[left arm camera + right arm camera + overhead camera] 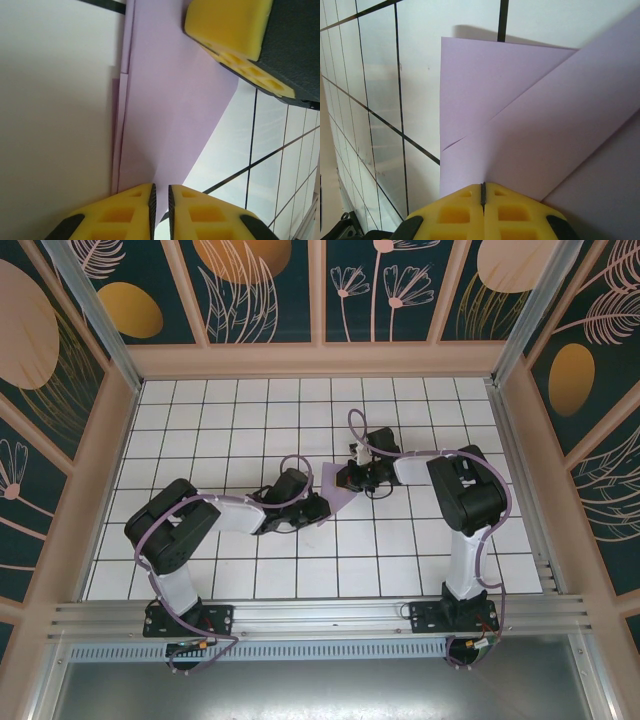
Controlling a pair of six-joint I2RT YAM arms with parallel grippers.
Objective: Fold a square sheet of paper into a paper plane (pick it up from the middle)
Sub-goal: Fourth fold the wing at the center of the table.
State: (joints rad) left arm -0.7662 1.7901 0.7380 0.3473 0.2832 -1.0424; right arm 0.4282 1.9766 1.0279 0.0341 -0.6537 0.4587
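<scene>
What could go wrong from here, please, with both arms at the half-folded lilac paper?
The left fingers are still closing and the right fingers pinch the lilac paper; pulling apart could tear it. The left fingers would grip only a narrow corner, so it may slip free. The layered edges look offset, so a crease might set crooked.

The table [250, 560] is a white top ruled by thin black lines into square tiles. Near its middle sits a partly folded lilac paper sheet [336, 502], casting a shadow; whether it rests flat cannot be told.
</scene>
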